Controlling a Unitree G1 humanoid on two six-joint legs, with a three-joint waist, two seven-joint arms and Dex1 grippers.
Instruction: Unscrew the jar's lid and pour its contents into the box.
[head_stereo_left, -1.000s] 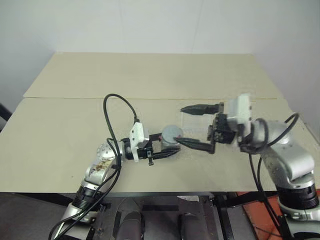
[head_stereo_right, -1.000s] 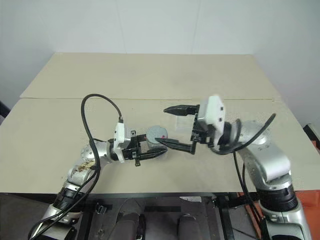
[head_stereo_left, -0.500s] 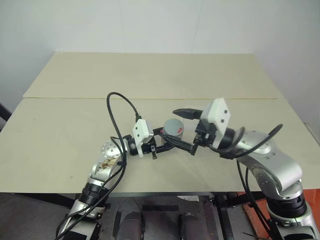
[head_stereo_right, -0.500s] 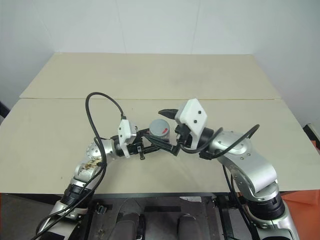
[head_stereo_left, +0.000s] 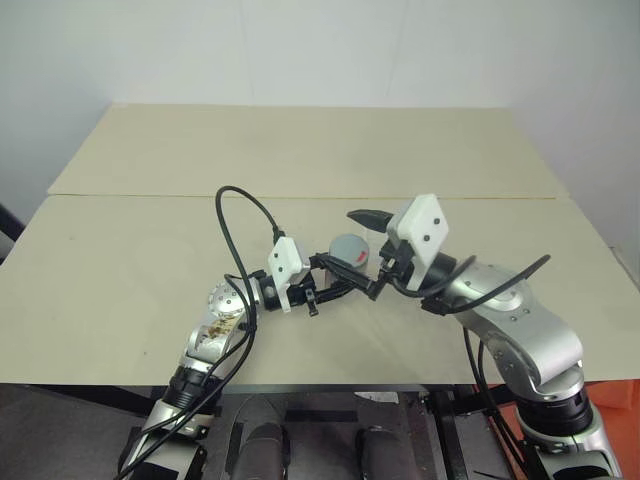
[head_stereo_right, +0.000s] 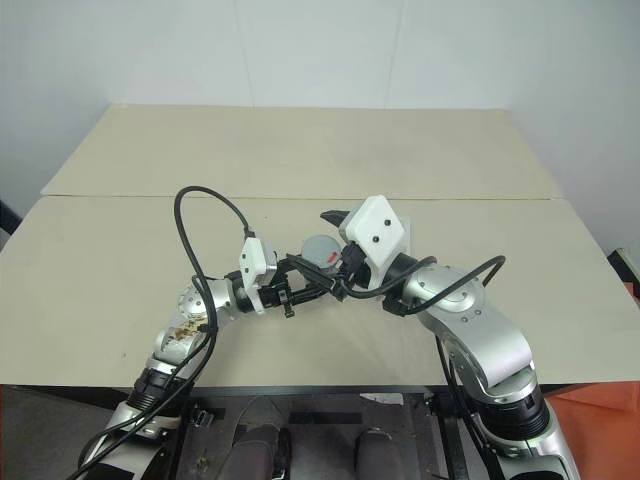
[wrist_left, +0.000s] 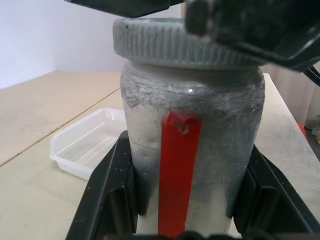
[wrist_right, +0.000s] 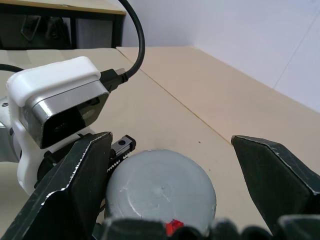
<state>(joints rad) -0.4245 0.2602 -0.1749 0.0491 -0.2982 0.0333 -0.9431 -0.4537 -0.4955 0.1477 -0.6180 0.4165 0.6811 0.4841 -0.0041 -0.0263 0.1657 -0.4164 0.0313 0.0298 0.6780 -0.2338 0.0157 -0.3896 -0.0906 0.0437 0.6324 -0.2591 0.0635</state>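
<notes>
Beige table (head_stereo_left: 120, 260) underneath everything, bare around the working spot. Above it, right arm bent at the elbow and swung inward across the front, wrist cocked so the right gripper (wrist_right: 165, 175) points roughly level toward the left arm. Left arm reaching in from the opposite side, forearm low over the table, left gripper (wrist_left: 190, 190) also near level and aimed toward the right one.

Box (wrist_left: 87, 142), clear and shallow, lying on the table beyond the left jaws and off to one side, well apart from both grippers and apparently empty. Judged parked there as the pour target once the cap comes off.

Jar (wrist_left: 192, 150) clamped upright between the left jaws, black fingers (wrist_left: 107, 187) pressed against both sides of the silvery body, red strip facing the wrist camera. Held off the table and kept upright, most likely to brace it against the twist and keep the contents inside.

Lid (wrist_right: 162, 187) seated on the jar, not yet off. Right jaws spread wide, one finger on each side of the cap but a clear gap on only one side, no contact visible. Placement reads as lining up to close on the rim for unscrewing.

Contents hidden inside the closed jar, impossible to see.
</notes>
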